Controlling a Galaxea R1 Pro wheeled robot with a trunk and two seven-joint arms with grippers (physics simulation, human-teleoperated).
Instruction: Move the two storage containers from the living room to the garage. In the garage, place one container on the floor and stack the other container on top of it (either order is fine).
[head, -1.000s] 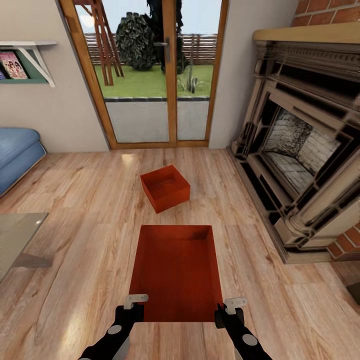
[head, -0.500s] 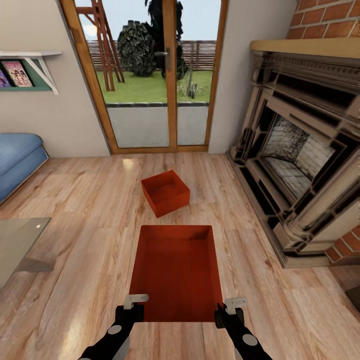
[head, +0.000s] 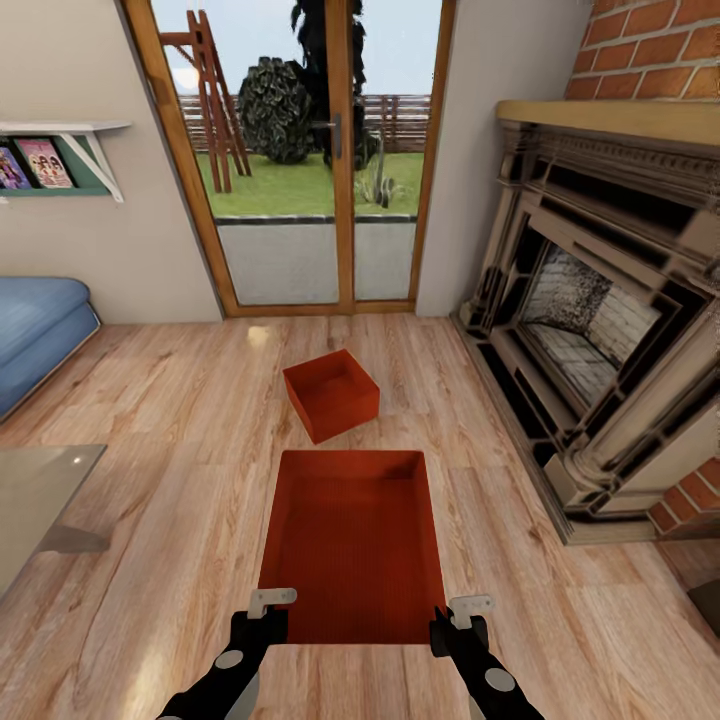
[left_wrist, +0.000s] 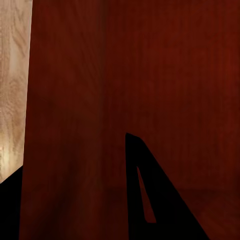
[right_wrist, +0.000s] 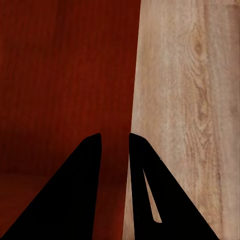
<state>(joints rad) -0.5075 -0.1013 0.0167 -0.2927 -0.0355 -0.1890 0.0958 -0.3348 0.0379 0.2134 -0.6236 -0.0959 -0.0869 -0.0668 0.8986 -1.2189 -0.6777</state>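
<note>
- We hold the nearer storage container (head: 352, 540), an orange-red open box, above the wood plank floor (head: 160, 560) of the living room, just in front of us.
- Our left gripper (head: 268, 612) is at its near left corner, our right gripper (head: 462, 620) at its near right corner.
- In the right wrist view the right gripper (right_wrist: 115, 145) has its two fingers close together on the thin side wall of the container (right_wrist: 65, 90); they are clamped on it.
- In the left wrist view the container wall (left_wrist: 125, 75) stands between the fingers of the left gripper (left_wrist: 75, 155), so it grips the wall too.
- The second storage container (head: 332, 394) lies on the floor beyond the held one, turned a little, towards the glass doors (head: 300, 160).
- The brick fireplace (head: 600, 310) is to the right of the held container, the blue sofa (head: 35, 330) and a glass table (head: 30, 490) to its left.
</note>
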